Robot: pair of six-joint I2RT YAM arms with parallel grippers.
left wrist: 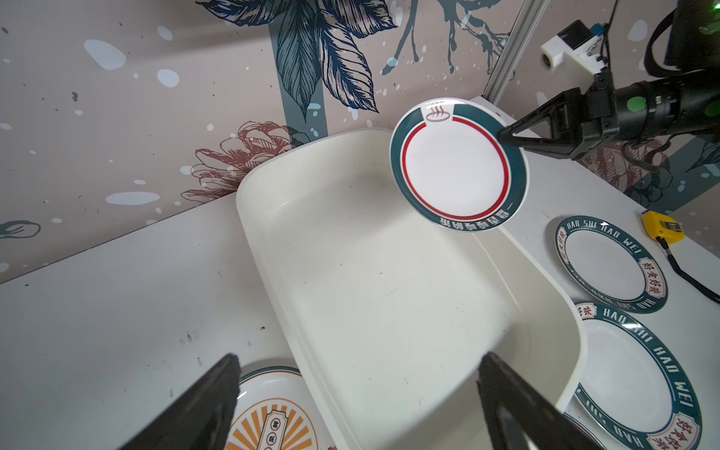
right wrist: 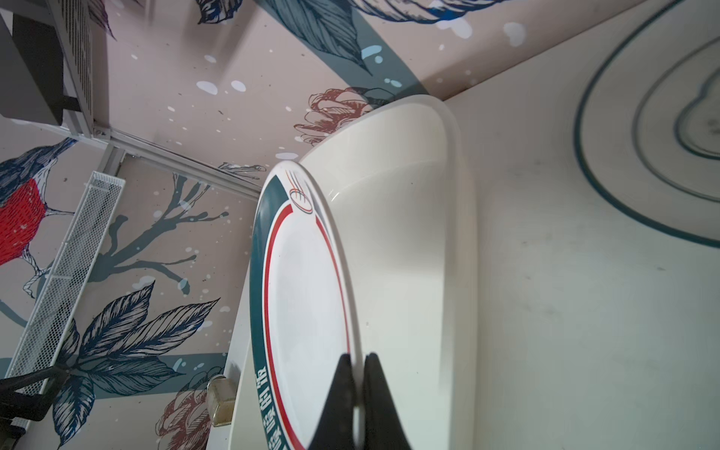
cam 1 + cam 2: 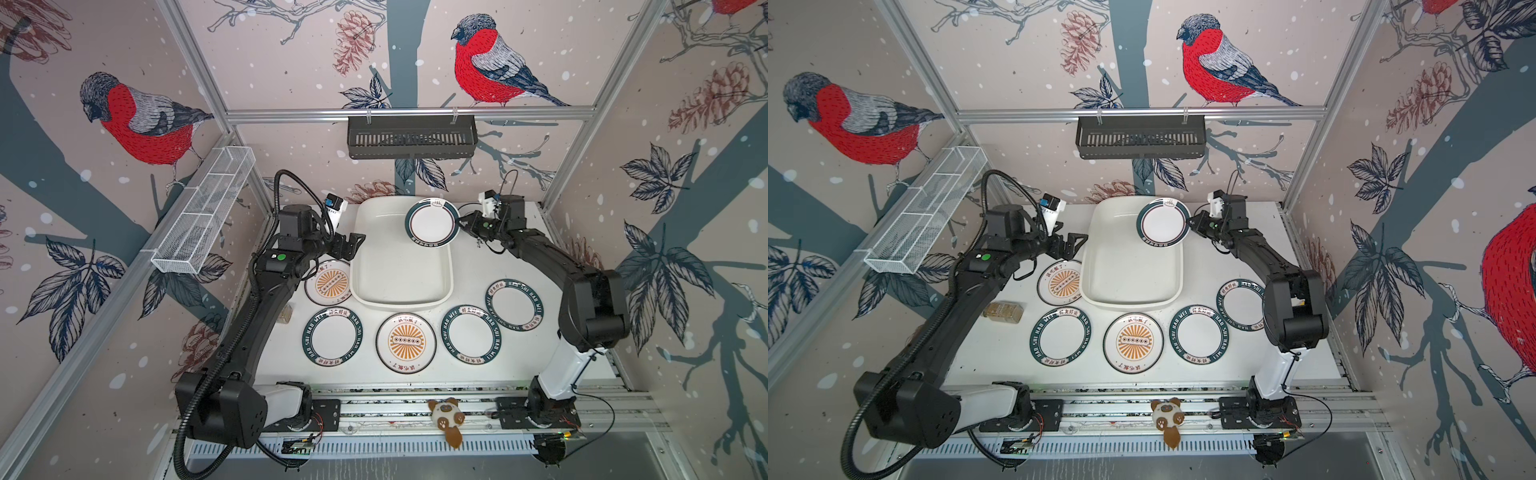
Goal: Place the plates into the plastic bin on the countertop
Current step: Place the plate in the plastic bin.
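My right gripper is shut on the rim of a plate with a green rim and a red ring. It holds the plate tilted above the far right corner of the white plastic bin, which holds nothing. My left gripper hangs open and holds nothing over the bin's left rim. On the countertop lie two sunburst plates and three green-rimmed plates. The right wrist view shows a blurred thin-ringed plate.
A black slotted basket hangs on the back wall and a white wire-mesh basket on the left wall. A small glass jar lies by the left arm. A yellow tape measure lies at the far right.
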